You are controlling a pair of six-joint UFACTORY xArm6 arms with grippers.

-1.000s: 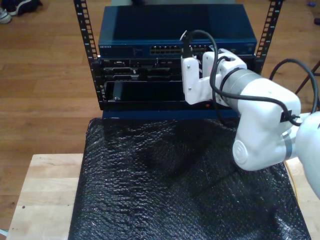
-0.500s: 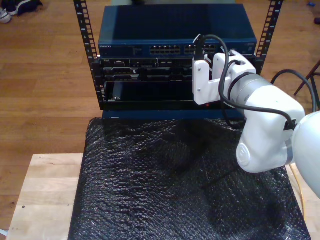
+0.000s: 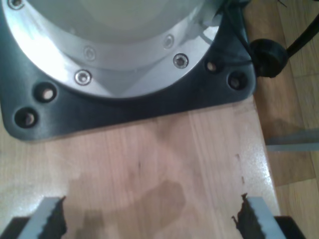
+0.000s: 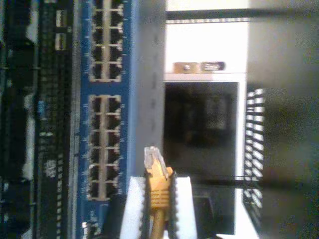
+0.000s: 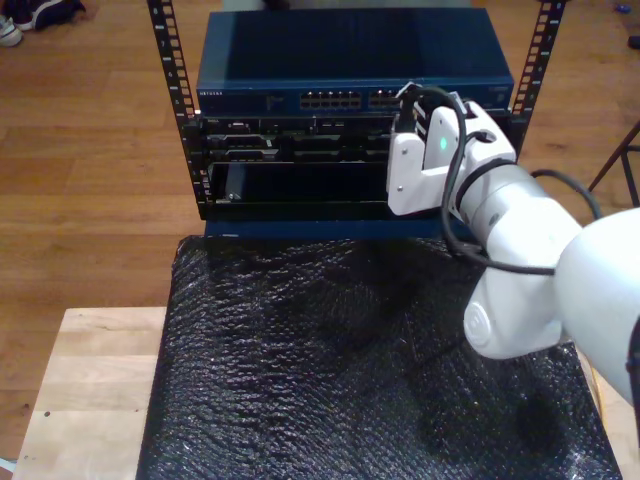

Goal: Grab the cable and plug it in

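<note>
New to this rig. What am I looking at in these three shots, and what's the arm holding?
The exterior view looks down on a white robot arm over a black bubble-wrap mat on a wooden table, facing a rack with a blue network switch.

The other two pictures come from cameras on the grippers. The second wrist view shows my second gripper shut on the cable, a yellow-orange one whose clear plug points at the switch's rows of ports but isn't inserted yet.

The first wrist view shows my first gripper open and holding nothing, over bare wood beside a metal arm base.
</note>
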